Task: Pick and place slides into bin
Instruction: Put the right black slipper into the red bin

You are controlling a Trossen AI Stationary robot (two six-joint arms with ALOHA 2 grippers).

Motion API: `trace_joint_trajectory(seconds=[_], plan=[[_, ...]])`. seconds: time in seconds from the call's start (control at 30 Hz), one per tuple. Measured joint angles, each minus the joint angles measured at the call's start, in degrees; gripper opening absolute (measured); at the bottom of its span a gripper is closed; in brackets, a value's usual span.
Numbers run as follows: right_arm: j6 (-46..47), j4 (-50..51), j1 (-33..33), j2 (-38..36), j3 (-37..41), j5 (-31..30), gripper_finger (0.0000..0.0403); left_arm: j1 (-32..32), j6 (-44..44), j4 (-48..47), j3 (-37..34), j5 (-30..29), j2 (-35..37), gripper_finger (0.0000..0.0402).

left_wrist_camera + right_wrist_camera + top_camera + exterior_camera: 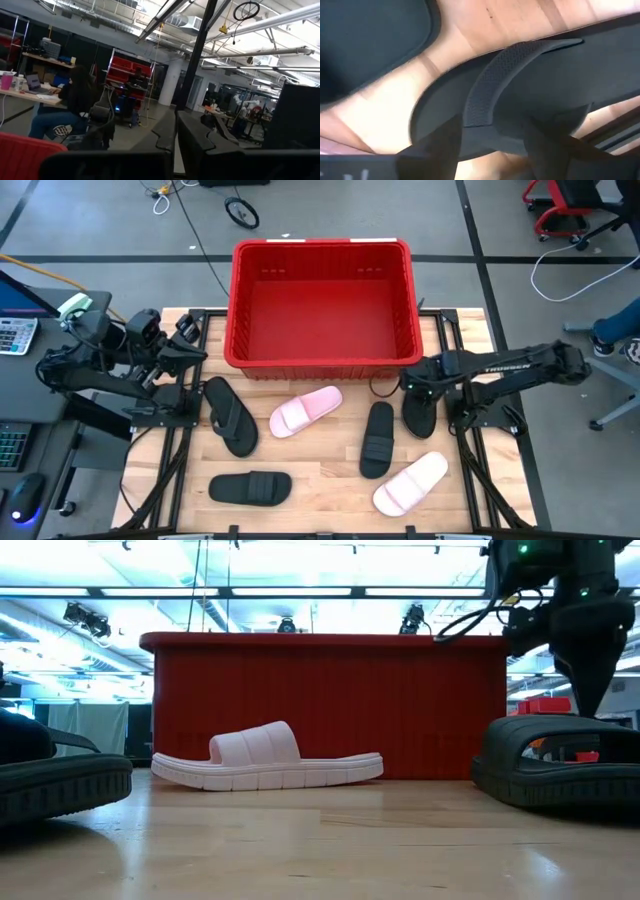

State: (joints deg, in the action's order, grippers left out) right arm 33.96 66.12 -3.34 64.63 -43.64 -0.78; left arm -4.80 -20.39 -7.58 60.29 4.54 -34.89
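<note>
I see my left gripper (190, 330) parked at the table's left edge, fingers together, holding nothing. Right gripper (418, 385) hides the far end of a black flip-flop (419, 413); its fingers (437, 150) straddle the strap, half open. The bin (322, 370) sits far-centre.

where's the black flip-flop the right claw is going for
In the high view the black flip-flop lies on the table's right side, just in front of the red bin's right corner, beside a black slide. The right claw, open, is over its strap.
</note>
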Motion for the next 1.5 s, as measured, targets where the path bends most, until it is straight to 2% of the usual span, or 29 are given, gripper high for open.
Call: trace_joint_trajectory(seconds=[0.27, 0.4, 0.6, 0.73, 0.83, 1.07, 1.3, 1.4, 1.5], plan=[[-0.44, -1.76, -0.37, 3.09, 0.00, -0.03, 0.0222, 0.00, -0.01, -0.01, 0.00, 0.00, -0.06, 0.0022], [0.16, -1.69, -0.41, 5.25, 0.00, -2.01, 0.0220, 0.00, -0.01, -0.08, 0.02, 0.00, -0.44, 0.0024], [4.58, -1.52, -0.39, 7.39, 0.00, -3.82, 0.0220, 0.00, -0.03, -0.32, 0.02, 0.02, -1.70, 0.0016], [6.09, -2.01, 0.08, 7.47, 0.00, 0.64, 0.0215, 0.00, -0.15, -1.03, 0.02, 0.01, -2.19, 0.0014], [6.99, -2.51, 1.57, 7.49, 0.00, 3.23, 0.0205, 0.00, -1.98, -1.20, 0.02, 0.04, -2.66, 0.0017], [9.84, -10.04, 5.32, 7.86, 3.87, 3.61, 0.0184, 0.00, -3.02, -1.37, 0.02, 0.05, -3.74, 0.0021], [16.82, -11.07, 8.42, 7.36, 7.12, 4.44, 0.0163, 0.00, -3.03, -1.34, 0.02, 0.04, -4.43, 0.0012], [17.06, -12.71, 10.13, 7.36, 7.11, 8.38, 0.0140, 0.00, -3.06, -1.35, 0.02, 0.04, -4.50, 0.0015], [19.95, -15.20, 12.67, 7.36, 7.10, 8.19, 0.0096, 0.00, -3.55, -1.33, 0.02, 0.04, -4.85, 0.0019]])
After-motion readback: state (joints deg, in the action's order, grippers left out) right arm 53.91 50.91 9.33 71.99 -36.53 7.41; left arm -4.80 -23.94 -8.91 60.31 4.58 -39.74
